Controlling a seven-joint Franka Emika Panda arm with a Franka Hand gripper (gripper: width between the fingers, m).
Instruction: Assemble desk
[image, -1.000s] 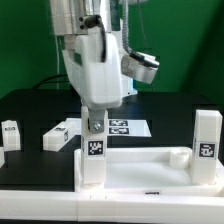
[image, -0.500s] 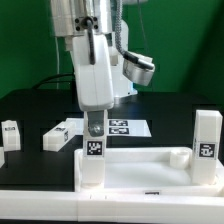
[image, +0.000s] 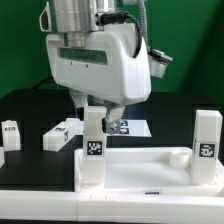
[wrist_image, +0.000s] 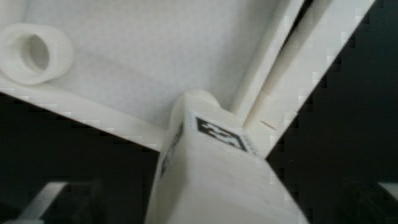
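Note:
The white desk tabletop (image: 140, 176) lies at the front, rim up. One white tagged leg (image: 93, 150) stands upright in its corner on the exterior view's left. A second leg (image: 206, 135) stands in the corner on the right. My gripper (image: 94, 117) comes straight down and is open around the top of the left leg. In the wrist view that leg (wrist_image: 222, 160) runs up between my fingers (wrist_image: 39, 200) onto the tabletop (wrist_image: 160, 70), beside its raised rim (wrist_image: 311, 70). A round socket (wrist_image: 32, 52) shows further along the tabletop.
Two loose white legs lie on the black table at the exterior view's left, one (image: 60, 135) near the middle and one (image: 10, 133) at the edge. The marker board (image: 127, 127) lies behind the tabletop. A green wall stands at the back.
My hand has turned about its vertical axis over the left leg, showing its broad face now. The leg stays upright in the same corner.

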